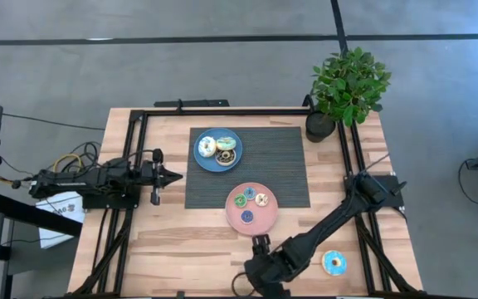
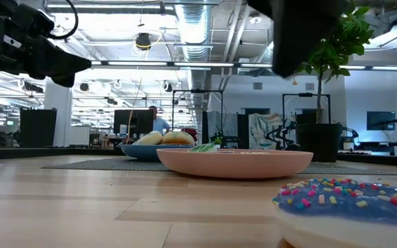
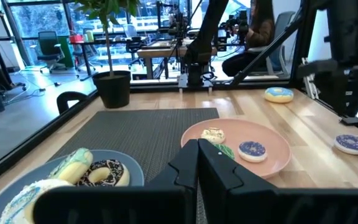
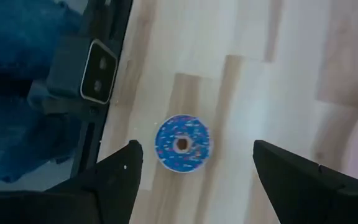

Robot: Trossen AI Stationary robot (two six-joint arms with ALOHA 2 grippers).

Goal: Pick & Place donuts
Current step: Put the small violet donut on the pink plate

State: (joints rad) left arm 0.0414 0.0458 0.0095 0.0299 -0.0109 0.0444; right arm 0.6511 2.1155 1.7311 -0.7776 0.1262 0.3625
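Overall: a wooden table (image 1: 164, 241) carries a dark mat (image 1: 280, 166), two plates and a plant (image 1: 348, 83) at the far right corner.
Left gripper (image 1: 176, 175): jaws closed on nothing, held level above the table, left of the mat and pointing at it.
Right gripper (image 4: 196, 147): jaws wide apart and empty, pointing straight down near the front edge, close to the pink plate.
Sprinkled donut (image 4: 183, 143): blue icing, flat on the bare wood, directly below the right gripper and centred between its fingers (image 4: 126, 163), which are clear of it.
Pale-blue donut (image 1: 334, 263): flat on the wood toward the front right corner, well apart from both plates.
Pink plate (image 1: 264, 220): overlaps the mat's front edge and holds four small donuts: green (image 1: 241, 199), blue (image 1: 249, 193), cream (image 1: 261, 199) and dark blue (image 1: 246, 217).
Blue plate (image 1: 216, 164): on the mat's far left part, with a white-and-teal donut (image 1: 207, 147), a dark brown donut (image 1: 226, 155) and another pale one (image 1: 226, 143), crowded together.
Background: a seated person (image 3: 257, 31) shows beyond the table in the left wrist view.
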